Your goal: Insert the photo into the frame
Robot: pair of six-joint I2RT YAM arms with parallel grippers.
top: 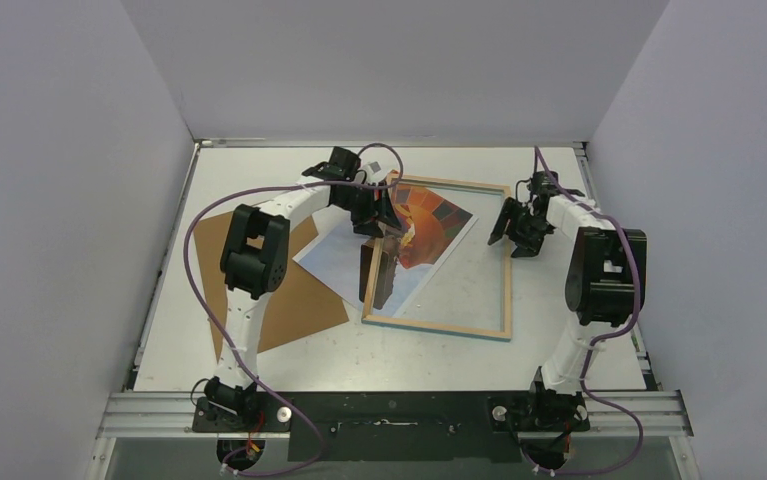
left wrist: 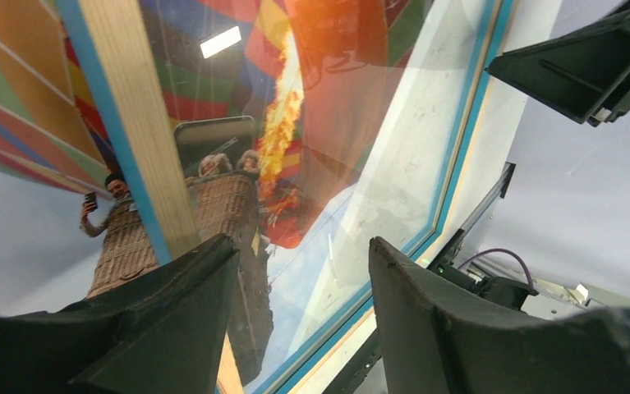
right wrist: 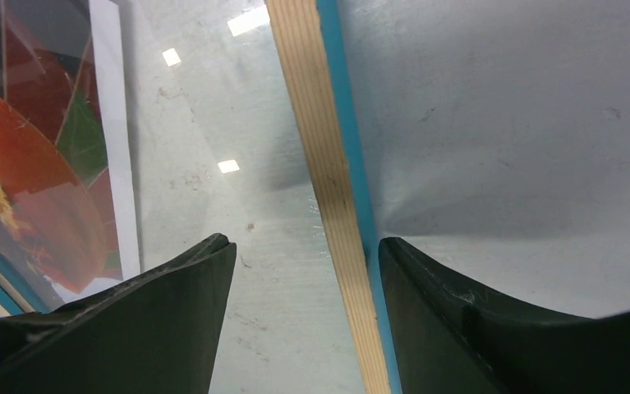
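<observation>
We judge the task to be at an early step. The thin rectangular frame [top: 507,270], turquoise in front and pale wood behind with a clear pane, lies back-up on the white table [top: 249,172]. The white-edged paper photo [top: 327,256] of an orange-red hot-air balloon is not seated in it. It lies skewed beneath the frame's left rail, part under the pane and part sticking out. The left pincer [top: 383,226] hangs over that rail with its fingers apart, gripping nothing; the print lies directly below it and off to its left. The right pincer [top: 515,234] has its fingers spread to either side of the frame's right rail and is not closed on it. The next move, we think, calls for closing on that rail and raising or steadying the frame so the photo can be drawn free and laid square on the pane. Only the overhead view shows the flat brown backing board [top: 279,300], out beyond the left pincer. Only the right wrist view shows the gaps between the rail and the fingers.
</observation>
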